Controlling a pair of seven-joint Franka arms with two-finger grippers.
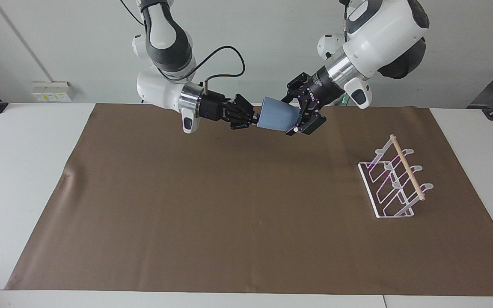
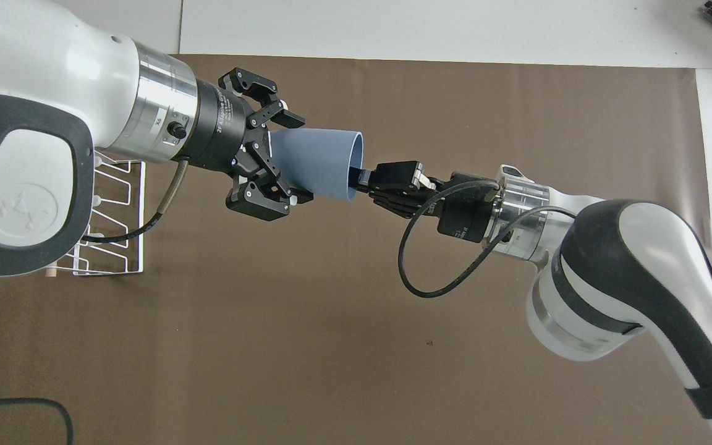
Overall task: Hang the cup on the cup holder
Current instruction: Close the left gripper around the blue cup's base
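Handover | right claw pinches cup rim, sideways; left claw spread round its base, seemingly not gripping; cup holder waits at left arm's end

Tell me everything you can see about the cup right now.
The cup is a plain, matte, blue-grey tapered tumbler without a handle. It lies on its side in the air above the brown mat. The right gripper pinches its wide rim, jaws shut; the left gripper's open jaws straddle its narrow base end.

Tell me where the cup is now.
The cup is up in the air over the brown mat, pinched at its rim by the right claw, its base between the open left claw.
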